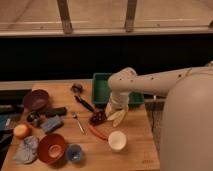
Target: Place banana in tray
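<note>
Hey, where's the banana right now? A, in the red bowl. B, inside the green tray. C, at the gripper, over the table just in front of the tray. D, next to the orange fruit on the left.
C: the banana is at the gripper, over the wooden table on the near side of the green tray, not inside it.

This is looking like a robot testing space dressed as a mock kitchen; a wooden table [135, 152] is carrying a scatter of tableware, a purple bowl [36, 99], a red bowl [51, 147], a white cup [117, 140] and a green tray [100, 86]; a dark wall [60, 57] and metal posts [64, 15] are running behind it; the gripper [116, 113] is hanging over the table, just in front of the tray.
</note>
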Available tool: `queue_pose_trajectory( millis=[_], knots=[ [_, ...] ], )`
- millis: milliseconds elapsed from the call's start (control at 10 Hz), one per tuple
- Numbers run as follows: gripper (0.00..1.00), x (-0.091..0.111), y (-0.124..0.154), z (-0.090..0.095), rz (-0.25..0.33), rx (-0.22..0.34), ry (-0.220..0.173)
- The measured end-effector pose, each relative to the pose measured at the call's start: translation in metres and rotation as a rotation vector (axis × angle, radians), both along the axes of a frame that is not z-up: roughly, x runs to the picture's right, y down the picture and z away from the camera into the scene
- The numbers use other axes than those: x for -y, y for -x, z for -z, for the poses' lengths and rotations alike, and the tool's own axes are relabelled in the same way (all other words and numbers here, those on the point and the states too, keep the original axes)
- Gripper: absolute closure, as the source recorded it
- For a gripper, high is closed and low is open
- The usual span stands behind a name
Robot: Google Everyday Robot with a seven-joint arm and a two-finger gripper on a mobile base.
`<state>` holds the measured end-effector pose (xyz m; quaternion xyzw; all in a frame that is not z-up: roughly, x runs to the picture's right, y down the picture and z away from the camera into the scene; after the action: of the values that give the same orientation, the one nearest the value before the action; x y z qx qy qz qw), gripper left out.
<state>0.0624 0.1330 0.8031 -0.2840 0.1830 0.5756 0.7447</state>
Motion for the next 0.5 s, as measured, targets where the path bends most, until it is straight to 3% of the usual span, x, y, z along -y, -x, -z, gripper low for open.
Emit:
queue_pose_trajectory(
  millis=[200,500],
  knots=[
    [0.35,-0.005,0.003,-0.015,0.016,0.007,-0.006],
    [0.35,-0.018,-0.006,-0.041,0.015,-0.029,0.003]
  ],
)
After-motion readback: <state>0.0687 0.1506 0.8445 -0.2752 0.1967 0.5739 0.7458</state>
